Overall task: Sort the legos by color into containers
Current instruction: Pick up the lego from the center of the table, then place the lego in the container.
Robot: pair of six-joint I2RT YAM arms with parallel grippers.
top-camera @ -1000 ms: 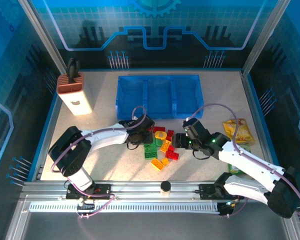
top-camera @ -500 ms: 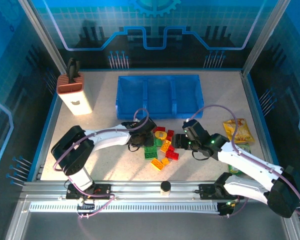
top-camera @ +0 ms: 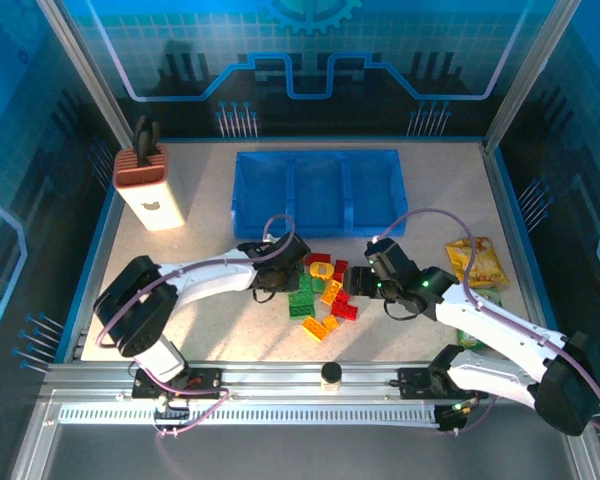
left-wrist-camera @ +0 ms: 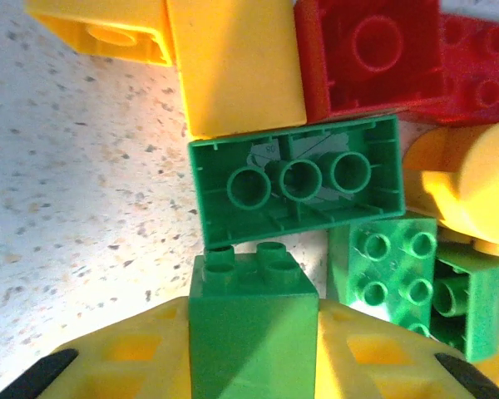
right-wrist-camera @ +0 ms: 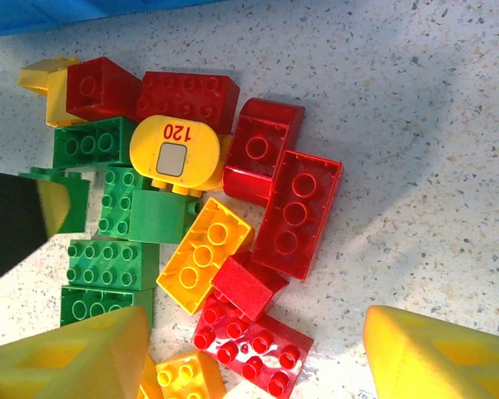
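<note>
Your left gripper (left-wrist-camera: pixel 254 370) pinches a green lego (left-wrist-camera: pixel 254 320), bare table (left-wrist-camera: pixel 66 166) on its left — your right gripper (right-wrist-camera: pixel 258 357) hangs spread over the legos (right-wrist-camera: pixel 204 253).

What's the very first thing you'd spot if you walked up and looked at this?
A bright heap of red, green and yellow bricks lies in the middle of the table. The left hand is pinching one green brick at the heap's edge. Behind the heap sits a big blue tray with three sections, and it looks empty.
</note>
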